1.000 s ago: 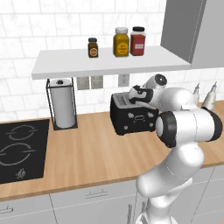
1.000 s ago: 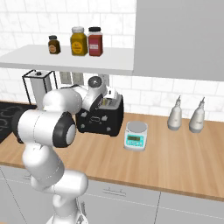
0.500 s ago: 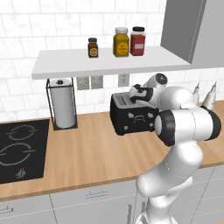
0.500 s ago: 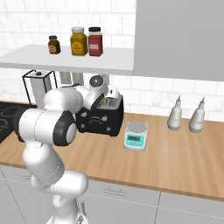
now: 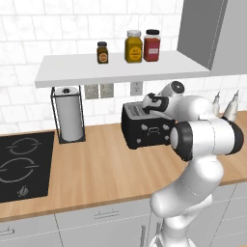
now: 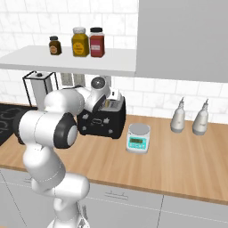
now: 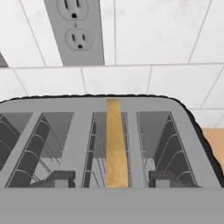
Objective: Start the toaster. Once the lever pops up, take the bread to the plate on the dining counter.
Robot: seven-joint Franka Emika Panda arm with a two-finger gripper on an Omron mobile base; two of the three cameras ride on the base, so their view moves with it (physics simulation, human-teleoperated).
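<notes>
The black toaster [image 5: 146, 131] [image 6: 101, 123] stands on the wooden worktop against the tiled wall. My gripper [image 5: 152, 103] [image 6: 111, 99] hangs just over its top, pointing down into the slots. In the hand view the toaster's top [image 7: 194, 131] shows several slots. The bread [image 7: 116, 148] stands edge-on in a middle slot as a thin tan strip. My gripper [image 7: 114, 179] straddles that slice, and its dark fingertips [image 7: 61, 178] stand apart on either side with a gap to the bread. The gripper is open. The plate and dining counter are out of view.
A paper towel holder [image 5: 69, 116] and a black cooktop [image 5: 19, 164] lie left of the toaster. A small scale [image 6: 138, 138] and two bottles [image 6: 178, 119] stand to its right. A shelf [image 5: 120, 67] with jars hangs overhead; a wall outlet [image 7: 76, 30] is behind.
</notes>
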